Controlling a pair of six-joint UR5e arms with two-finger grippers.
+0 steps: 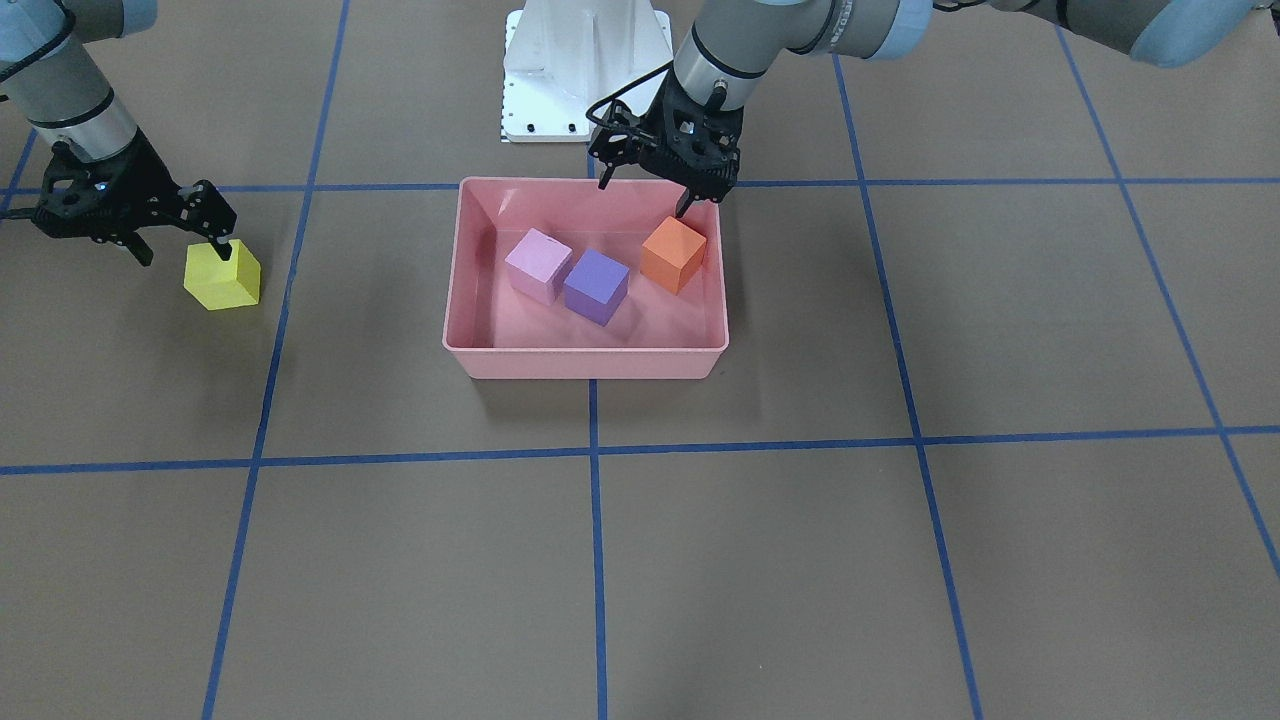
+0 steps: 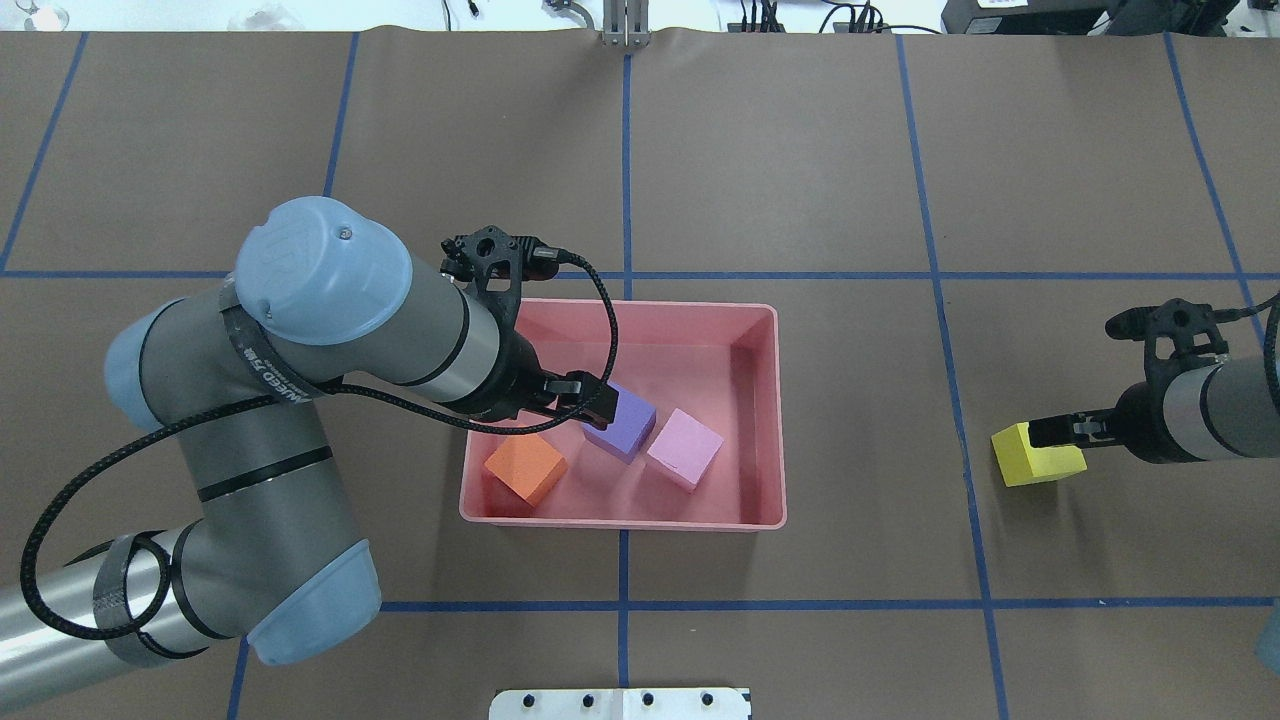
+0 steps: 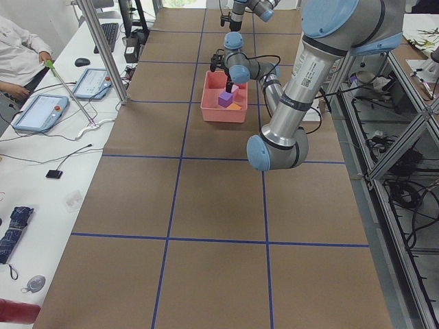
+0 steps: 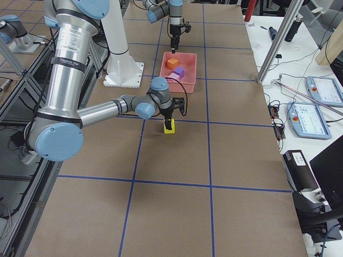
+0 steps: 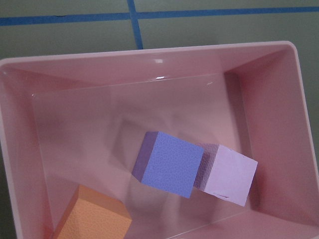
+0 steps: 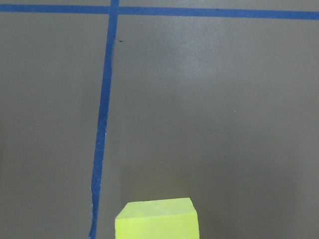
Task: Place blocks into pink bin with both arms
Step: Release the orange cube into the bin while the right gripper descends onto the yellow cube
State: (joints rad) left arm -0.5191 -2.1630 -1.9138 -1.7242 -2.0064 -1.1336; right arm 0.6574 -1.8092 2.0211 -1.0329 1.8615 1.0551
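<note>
The pink bin (image 1: pixel 590 362) stands mid-table and holds the light pink cube (image 1: pixel 538 265), the purple cube (image 1: pixel 596 287) and the orange cube (image 1: pixel 672 255), which leans tilted near one end. My left gripper (image 1: pixel 642 190) hangs open and empty just above the orange cube (image 2: pixel 525 468). The yellow cube (image 1: pixel 222 280) sits on the table outside the bin, on my right side. My right gripper (image 1: pixel 183 252) is open, low over the yellow cube (image 2: pixel 1030 458), with one fingertip across its top. The right wrist view shows the yellow cube (image 6: pixel 157 219) at the bottom edge.
The white robot base (image 1: pixel 585 70) stands behind the bin. Blue tape lines grid the brown table. In the side views, desks with tablets (image 3: pixel 41 113) and a person (image 3: pixel 17 55) flank the table's far side.
</note>
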